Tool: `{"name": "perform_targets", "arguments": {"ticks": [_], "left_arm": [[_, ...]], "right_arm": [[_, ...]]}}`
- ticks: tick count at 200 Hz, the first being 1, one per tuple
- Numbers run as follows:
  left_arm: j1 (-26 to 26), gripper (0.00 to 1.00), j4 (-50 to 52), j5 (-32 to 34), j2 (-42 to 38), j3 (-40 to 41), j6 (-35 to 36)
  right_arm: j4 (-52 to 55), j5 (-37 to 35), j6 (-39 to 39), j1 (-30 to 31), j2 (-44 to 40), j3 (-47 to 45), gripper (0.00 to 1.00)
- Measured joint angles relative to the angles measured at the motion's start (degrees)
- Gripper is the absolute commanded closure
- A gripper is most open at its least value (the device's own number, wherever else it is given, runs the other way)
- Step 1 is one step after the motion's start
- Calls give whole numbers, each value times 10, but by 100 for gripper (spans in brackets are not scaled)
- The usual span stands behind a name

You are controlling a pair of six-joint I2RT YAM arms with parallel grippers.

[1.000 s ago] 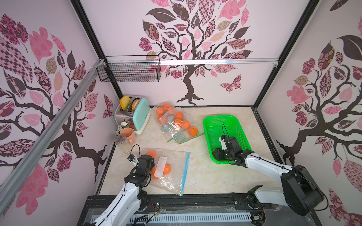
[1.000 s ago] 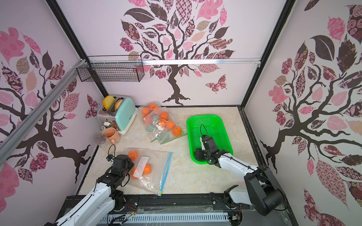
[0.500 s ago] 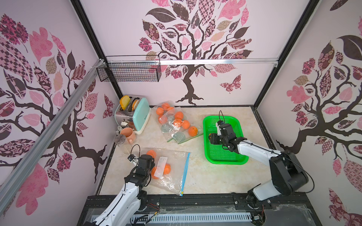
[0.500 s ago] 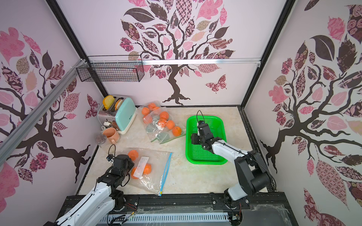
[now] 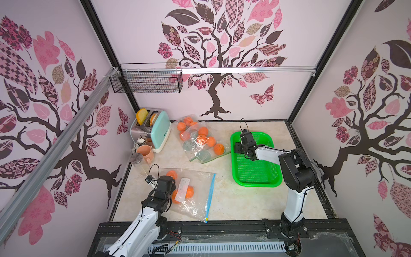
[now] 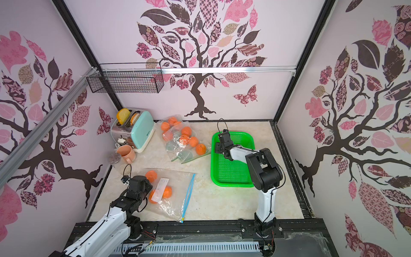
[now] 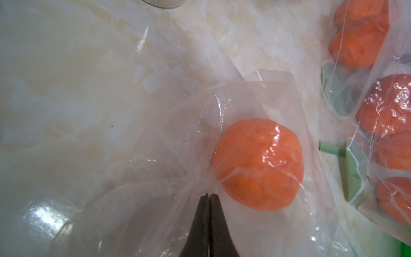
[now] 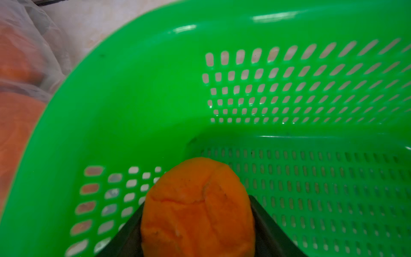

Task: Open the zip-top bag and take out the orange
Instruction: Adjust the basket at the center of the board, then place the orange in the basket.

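Now the right gripper (image 8: 196, 202) squeezes an orange (image 8: 195, 178) low inside the green basket (image 8: 133, 89), near a corner wall. The left gripper (image 7: 209, 197) is pinched tight on the bag (image 7: 178, 155), just beside a second orange (image 7: 258, 164) inside it.

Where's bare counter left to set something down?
Widest bare counter: front middle, between the zip bag and green basket. Another strip runs behind the basket to the back wall. Crowded: back left, with toaster, mug, bagged oranges.
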State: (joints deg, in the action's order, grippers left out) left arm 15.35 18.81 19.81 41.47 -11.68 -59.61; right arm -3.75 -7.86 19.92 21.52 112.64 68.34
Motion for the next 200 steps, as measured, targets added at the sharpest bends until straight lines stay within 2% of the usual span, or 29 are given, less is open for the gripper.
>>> {"name": "perform_targets", "arguments": {"ticks": [55,132,170,187,200], "left_arm": [[0,100,-1,-2,0,0,1],[0,100,-3,-2,10,0,1],[0,100,-3,-4,10,0,1],[0,100,-3,-4,10,0,1],[0,100,-3,-4,11,0,1]], "right_arm": [[-30,4,7,-19,24,19,31],[-44,37,-2,-22,47,36,11],[-24,34,-5,-22,0,24,11],[-11,33,-4,-22,-51,10,17],[-6,37,-2,-22,-104,-11,26]]}}
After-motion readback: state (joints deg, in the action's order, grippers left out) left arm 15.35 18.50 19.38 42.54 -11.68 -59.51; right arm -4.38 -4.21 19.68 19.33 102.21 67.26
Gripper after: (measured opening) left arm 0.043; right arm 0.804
